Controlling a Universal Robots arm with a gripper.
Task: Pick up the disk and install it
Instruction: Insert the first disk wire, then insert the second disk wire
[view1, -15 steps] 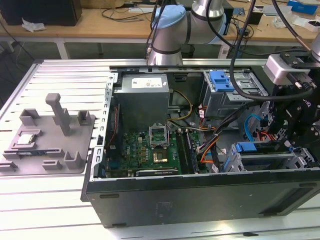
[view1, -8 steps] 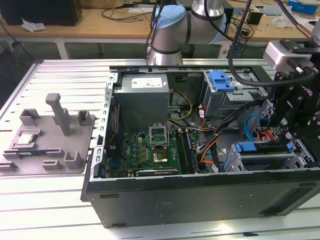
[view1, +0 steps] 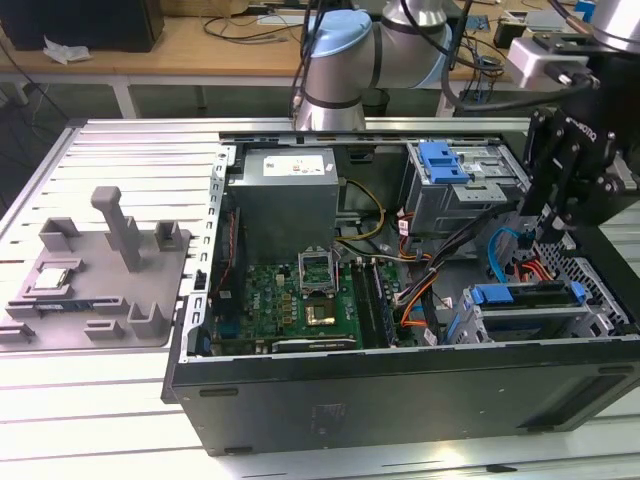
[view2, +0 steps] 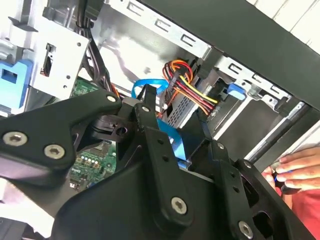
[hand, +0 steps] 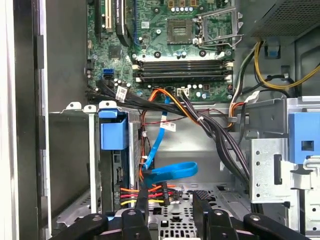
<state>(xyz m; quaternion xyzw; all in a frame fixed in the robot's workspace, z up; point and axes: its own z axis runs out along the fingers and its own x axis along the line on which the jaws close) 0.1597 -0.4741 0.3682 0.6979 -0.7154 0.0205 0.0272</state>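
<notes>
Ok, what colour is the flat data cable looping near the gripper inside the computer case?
Blue. The flat data cable shows best in the first wrist view, above the gripper.

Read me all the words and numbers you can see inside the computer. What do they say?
White sticker on the grey metal power supply box: print too small to read.
White tag on the black cable bundle: too small to read.
White tag by the blue flat cable: too small to read.
No text here can be read.
</notes>
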